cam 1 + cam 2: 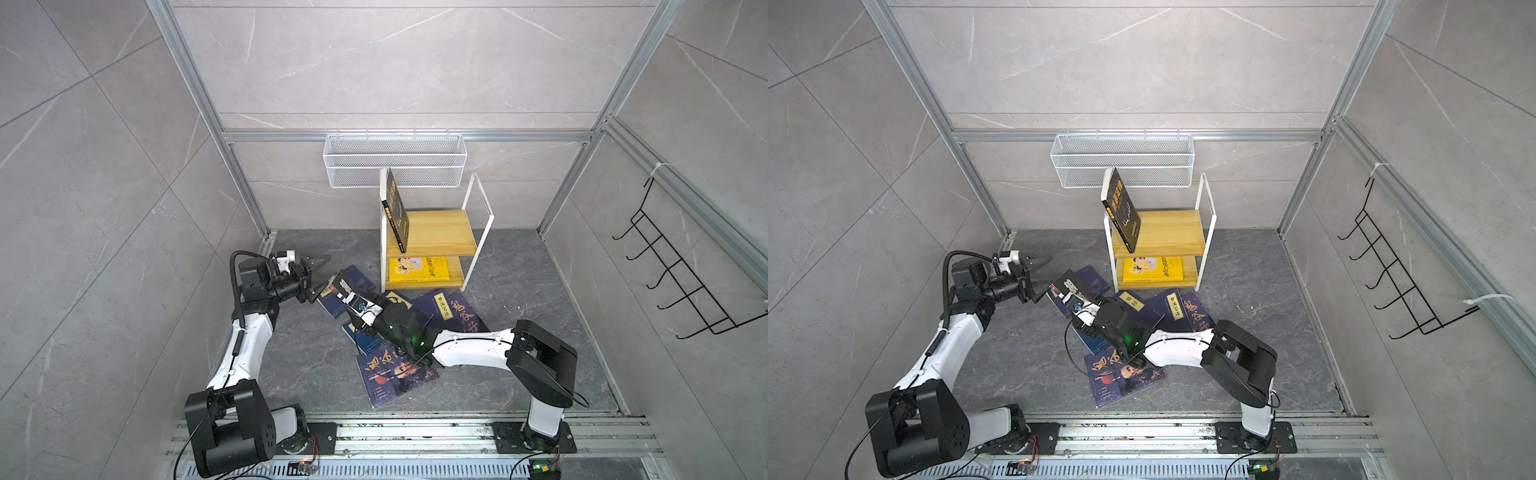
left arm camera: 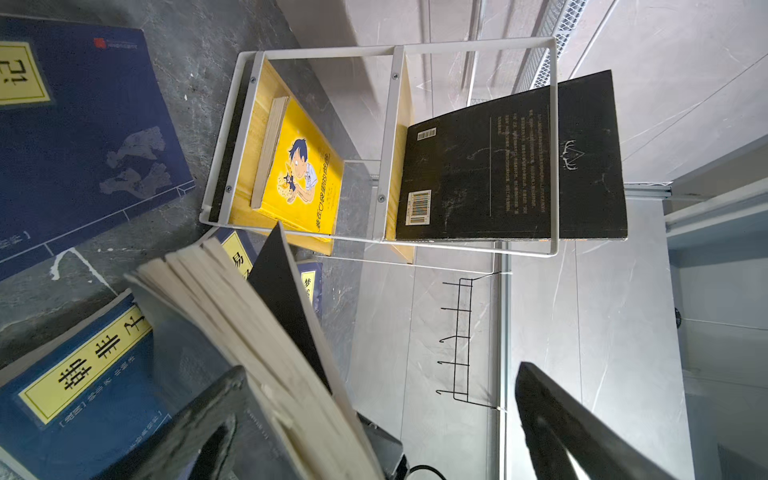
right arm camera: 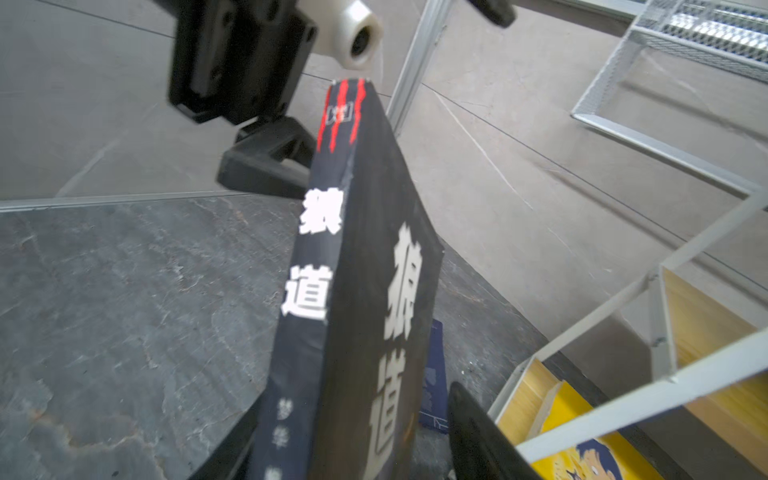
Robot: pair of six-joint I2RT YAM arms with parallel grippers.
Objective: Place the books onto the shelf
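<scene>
Our right claw (image 3: 357, 449) clamps the black book (image 3: 365, 232) between its fingers; our left claw (image 1: 327, 272) stands wide open, empty, just beside it.

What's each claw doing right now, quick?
Left claw: open, holding nothing.
Right claw: closed on the black book.

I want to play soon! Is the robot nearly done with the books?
Not yet. The shelf holds a leaning black book and a flat yellow book. The right pincer grips the white-lettered black book; the left pincer is open beside it. Several navy books lie on the floor.
</scene>
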